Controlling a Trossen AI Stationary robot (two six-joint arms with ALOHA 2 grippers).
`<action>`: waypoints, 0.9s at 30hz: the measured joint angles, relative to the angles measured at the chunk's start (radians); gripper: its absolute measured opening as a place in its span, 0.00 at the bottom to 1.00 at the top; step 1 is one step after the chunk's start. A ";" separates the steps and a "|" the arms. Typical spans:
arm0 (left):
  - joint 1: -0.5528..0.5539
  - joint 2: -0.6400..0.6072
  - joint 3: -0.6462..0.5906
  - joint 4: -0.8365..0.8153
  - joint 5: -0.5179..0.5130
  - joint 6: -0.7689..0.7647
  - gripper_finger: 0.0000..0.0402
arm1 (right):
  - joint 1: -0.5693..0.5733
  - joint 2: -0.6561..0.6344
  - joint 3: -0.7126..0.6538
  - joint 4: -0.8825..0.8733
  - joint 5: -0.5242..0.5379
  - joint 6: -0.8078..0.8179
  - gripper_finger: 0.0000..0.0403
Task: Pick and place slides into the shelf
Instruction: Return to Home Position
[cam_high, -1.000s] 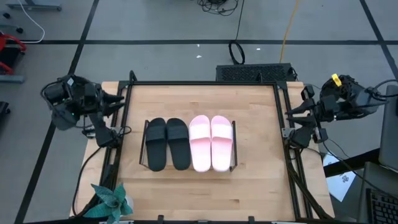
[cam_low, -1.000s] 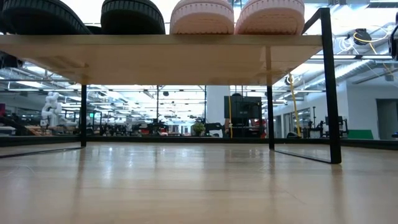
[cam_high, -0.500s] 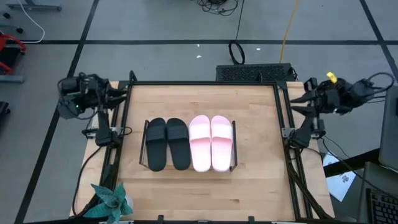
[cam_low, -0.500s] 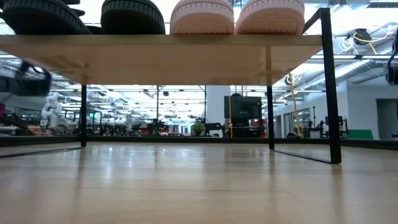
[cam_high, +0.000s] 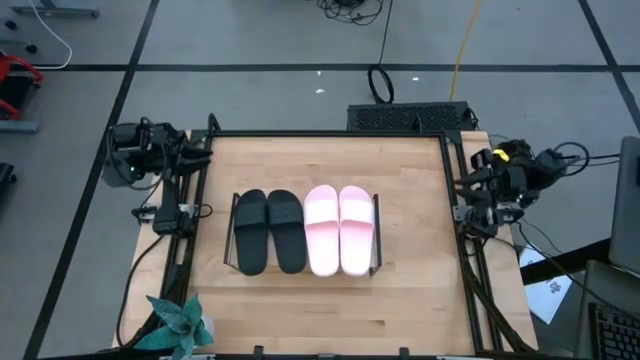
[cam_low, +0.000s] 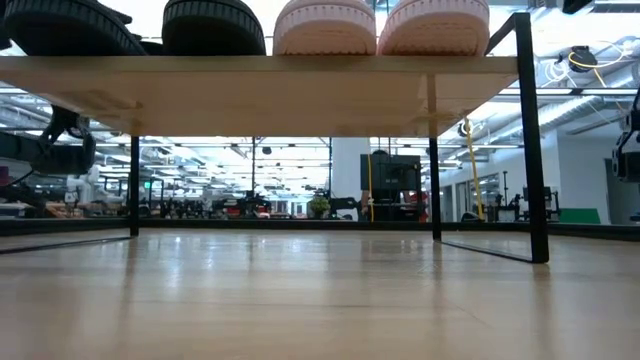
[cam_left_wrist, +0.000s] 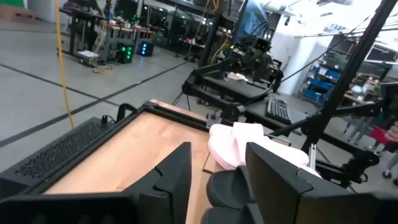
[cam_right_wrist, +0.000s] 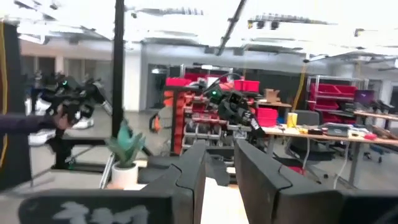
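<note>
While slides (cam_high: 322, 232) unmoved on shelf (cam_high: 377, 240), left arm (cam_high: 140, 160), right arm (cam_high: 510, 175) nearer table (cam_high: 330, 160)

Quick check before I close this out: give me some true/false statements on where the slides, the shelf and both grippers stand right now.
1. The black pair and the pink pair both rest on the shelf. True.
2. The pink pair lies nearer the left arm. False: the black pair does.
3. The left gripper grips a slide. False: it is open and empty, at the left edge of the table.
4. A plant stands at a table corner. True.
5. The right gripper hangs over the shelf. False: it is at the table's right edge, open.
</note>
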 joint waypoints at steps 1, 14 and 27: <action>0.001 -0.006 -0.015 0.000 0.001 -0.013 0.37 | 0.002 0.003 -0.012 0.017 0.005 -0.016 0.19; 0.001 -0.026 -0.179 0.005 -0.017 -0.239 0.37 | -0.011 0.001 -0.232 0.185 -0.093 0.233 0.19; 0.001 -0.026 -0.273 0.005 -0.057 -0.367 0.37 | -0.300 0.001 -0.451 0.469 -0.326 0.298 0.19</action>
